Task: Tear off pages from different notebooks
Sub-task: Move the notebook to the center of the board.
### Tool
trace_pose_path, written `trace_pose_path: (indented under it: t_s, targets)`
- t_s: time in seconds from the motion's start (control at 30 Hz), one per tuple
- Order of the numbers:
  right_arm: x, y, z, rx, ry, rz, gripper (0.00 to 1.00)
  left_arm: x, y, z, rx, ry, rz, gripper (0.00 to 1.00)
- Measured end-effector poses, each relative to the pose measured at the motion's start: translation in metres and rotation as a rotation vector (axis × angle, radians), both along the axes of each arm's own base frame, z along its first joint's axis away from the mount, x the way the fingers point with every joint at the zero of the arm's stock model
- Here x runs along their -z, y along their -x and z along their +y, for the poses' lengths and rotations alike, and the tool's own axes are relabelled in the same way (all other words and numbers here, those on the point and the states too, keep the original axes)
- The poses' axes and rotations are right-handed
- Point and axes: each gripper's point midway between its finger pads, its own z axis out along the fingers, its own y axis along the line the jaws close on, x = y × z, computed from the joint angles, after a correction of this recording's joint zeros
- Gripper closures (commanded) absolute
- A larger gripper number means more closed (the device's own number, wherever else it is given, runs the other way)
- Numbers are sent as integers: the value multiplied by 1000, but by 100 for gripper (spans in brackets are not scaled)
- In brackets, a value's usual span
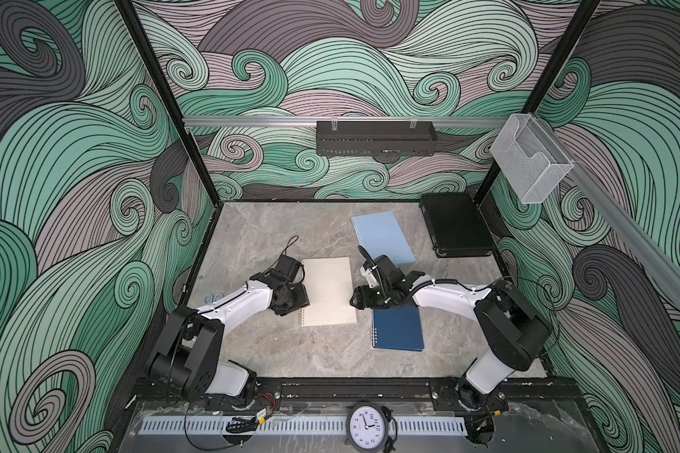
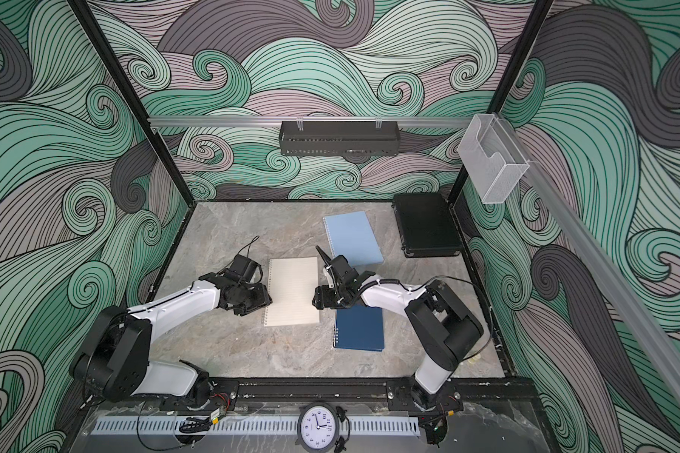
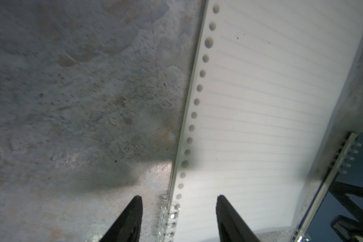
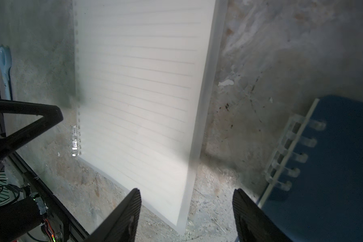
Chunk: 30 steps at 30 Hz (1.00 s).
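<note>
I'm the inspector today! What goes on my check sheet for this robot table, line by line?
Surface: grey stone-look table, specks and crumbs in the wrist views.
Job's things: cream notebook mid-table, lined page on top; light blue notebook and navy notebook lie shut.
Clutter: black case in the far corner; light blue scissors beside the left arm.
Grippers: left gripper open, astride the cream notebook's coil edge; right gripper open, astride its opposite edge.
Cables: black cable along the right arm; wires at the front rail.
Surroundings: wave-patterned walls, black tray, mesh holder, clock.
</note>
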Motion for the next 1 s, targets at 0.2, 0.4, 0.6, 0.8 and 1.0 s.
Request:
trace_pose_path:
  t_s: [0.2, 0.4, 0.6, 0.8, 1.0]
  targets:
    - [7, 19, -12, 2, 0, 36, 27, 0, -1, -3, 9, 5, -2, 48]
    - [10, 36, -30, -13, 52, 65, 25, 5, -4, -12, 36, 6, 24, 50]
    - [11, 46, -56, -22, 128, 85, 26, 7, -2, -19, 60, 11, 33, 50]
    - [1, 37, -52, -22, 107, 60, 32, 12, 0, -22, 71, 10, 51, 58]
    - [-13, 0, -22, -13, 51, -7, 37, 15, 2, -32, 100, 26, 59, 67]
